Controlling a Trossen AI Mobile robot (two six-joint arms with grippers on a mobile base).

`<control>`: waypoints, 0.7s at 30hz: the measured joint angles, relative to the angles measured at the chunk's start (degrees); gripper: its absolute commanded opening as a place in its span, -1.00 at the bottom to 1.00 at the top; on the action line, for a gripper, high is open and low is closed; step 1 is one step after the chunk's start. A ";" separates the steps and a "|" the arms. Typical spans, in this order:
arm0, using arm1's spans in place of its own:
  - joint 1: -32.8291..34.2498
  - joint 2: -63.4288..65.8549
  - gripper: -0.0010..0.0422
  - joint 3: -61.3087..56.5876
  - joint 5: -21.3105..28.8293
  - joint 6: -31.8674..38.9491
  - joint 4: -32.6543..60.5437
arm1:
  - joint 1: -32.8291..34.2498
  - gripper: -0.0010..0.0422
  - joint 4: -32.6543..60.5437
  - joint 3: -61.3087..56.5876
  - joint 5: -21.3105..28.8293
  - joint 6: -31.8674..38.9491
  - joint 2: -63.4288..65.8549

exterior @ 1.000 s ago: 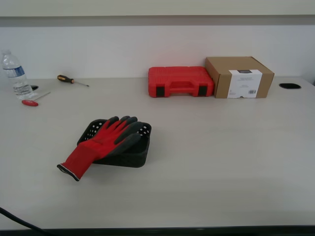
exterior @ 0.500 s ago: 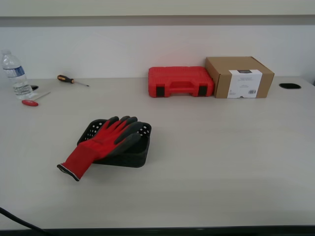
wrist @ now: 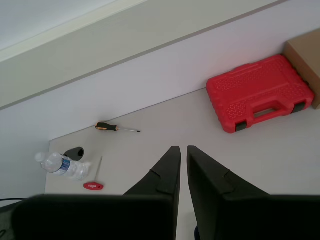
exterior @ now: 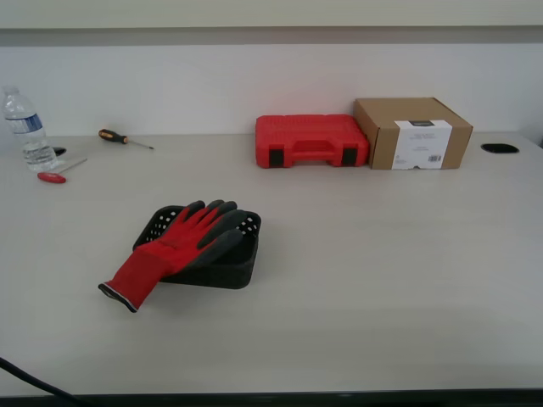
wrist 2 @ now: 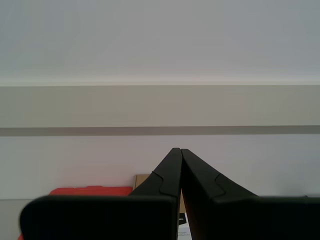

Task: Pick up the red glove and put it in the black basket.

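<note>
The red glove [exterior: 182, 238] lies across the top of the black basket [exterior: 229, 264], grey fingers over the basket and its cuff hanging off onto the table at the exterior view's left. Neither arm shows in the exterior view. My first gripper [wrist: 183, 149] points over the table toward the wall with a narrow gap between its fingertips, nothing in it. My second gripper [wrist 2: 180, 149] is shut and empty, raised and facing the wall. The glove is out of both wrist views, and only a dark edge of the basket shows in the first.
A red tool case [exterior: 311, 140] and a cardboard box [exterior: 413, 132] stand at the back. A water bottle [exterior: 25, 128], an orange-handled screwdriver [exterior: 123, 138] and a red-handled tool [exterior: 56, 174] lie at the back left. A dark cable [exterior: 30, 380] crosses the front left corner.
</note>
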State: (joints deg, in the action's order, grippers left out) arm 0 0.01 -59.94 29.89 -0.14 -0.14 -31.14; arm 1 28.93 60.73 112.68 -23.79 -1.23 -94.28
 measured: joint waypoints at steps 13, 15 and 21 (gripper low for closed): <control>0.02 0.00 -0.95 0.00 0.00 0.00 0.00 | 0.00 0.25 0.00 0.00 0.00 0.35 0.00; 0.04 0.00 -0.95 0.00 0.00 0.00 0.00 | 0.00 -0.48 0.00 0.00 0.00 0.35 0.00; -0.02 0.00 -0.95 0.00 0.00 0.00 0.00 | -0.02 -0.60 0.00 0.00 0.00 -0.26 0.00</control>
State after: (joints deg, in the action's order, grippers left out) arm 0 -0.01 -59.94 29.89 -0.14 -0.14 -31.14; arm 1 28.91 60.73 112.68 -23.79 -1.50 -94.28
